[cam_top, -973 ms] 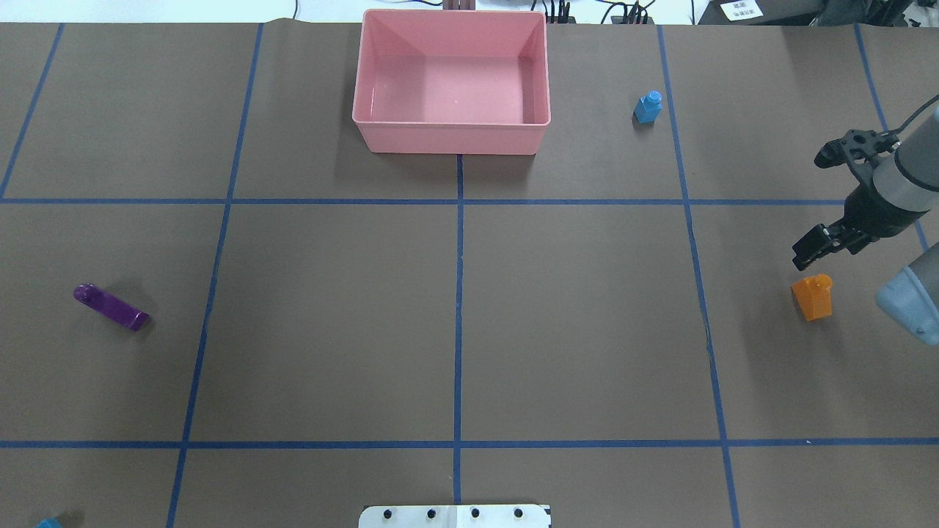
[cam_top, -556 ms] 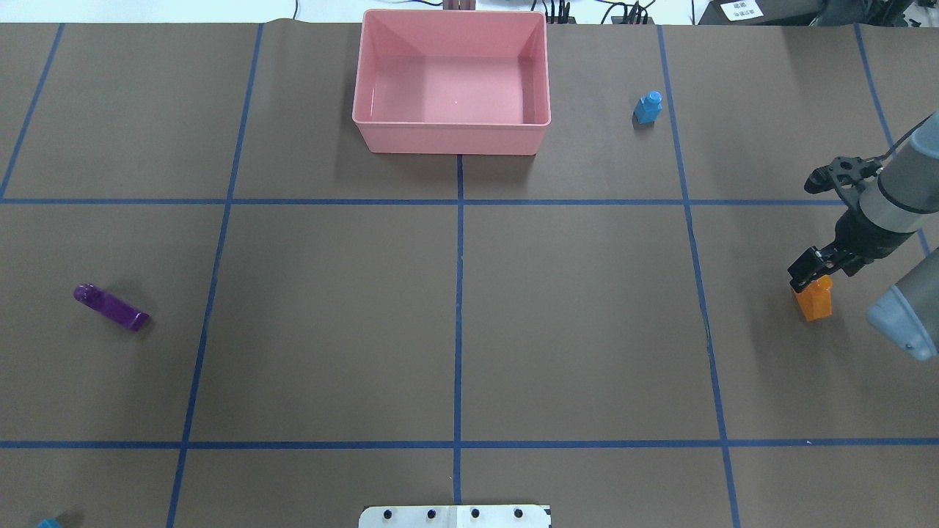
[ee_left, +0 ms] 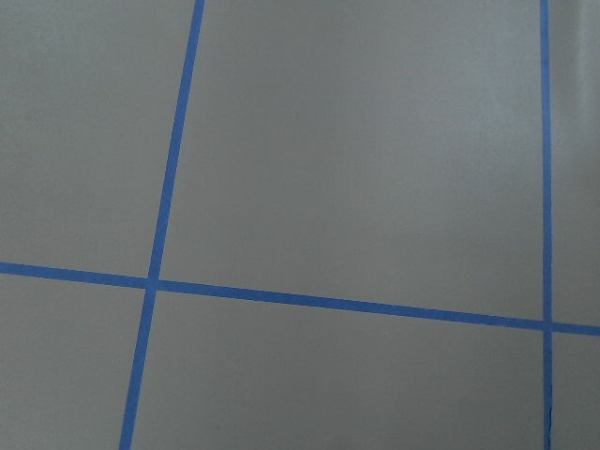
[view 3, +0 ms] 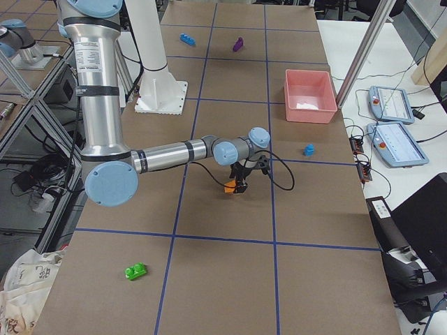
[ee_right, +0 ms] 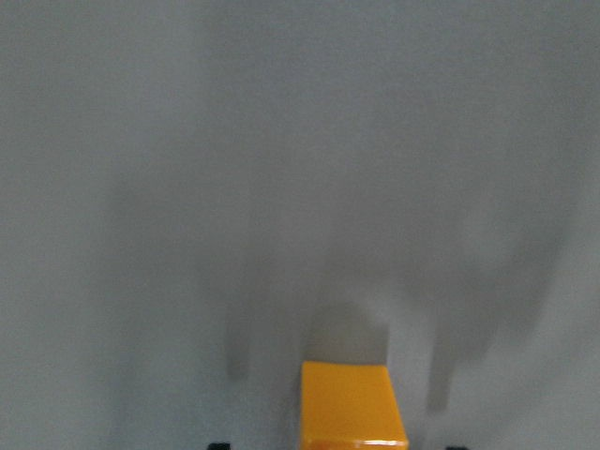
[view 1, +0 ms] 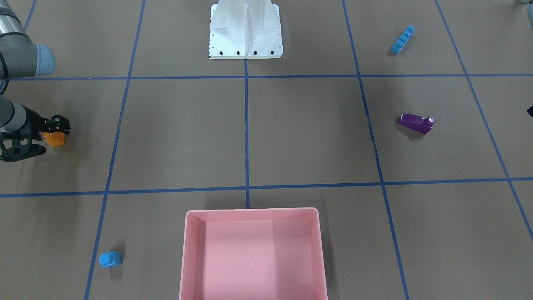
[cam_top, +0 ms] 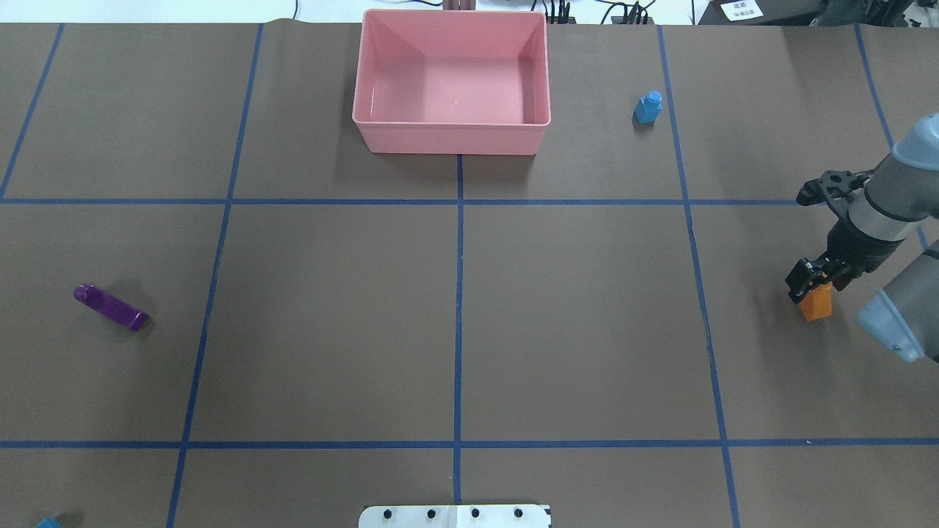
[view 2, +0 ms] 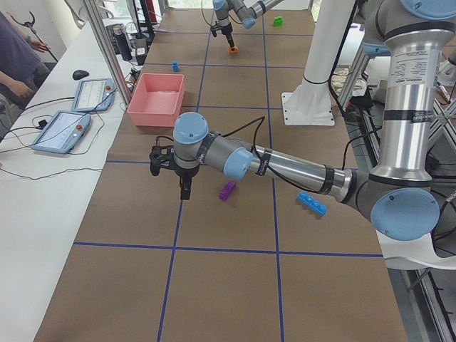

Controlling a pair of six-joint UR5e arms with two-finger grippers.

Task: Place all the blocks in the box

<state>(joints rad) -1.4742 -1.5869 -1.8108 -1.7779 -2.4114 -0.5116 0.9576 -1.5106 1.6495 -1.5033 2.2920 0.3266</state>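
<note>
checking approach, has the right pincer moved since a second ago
Yes. The right pincer moved away from the crosswise blue tape line, toward the robot, around the orange block.

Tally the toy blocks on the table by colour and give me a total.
Orange: 1, the orange block
Blue: 2, the small blue block and the long blue four-stud block
Purple: 1, the purple sloped block
Green: 1, the green block
Total: 5
</note>
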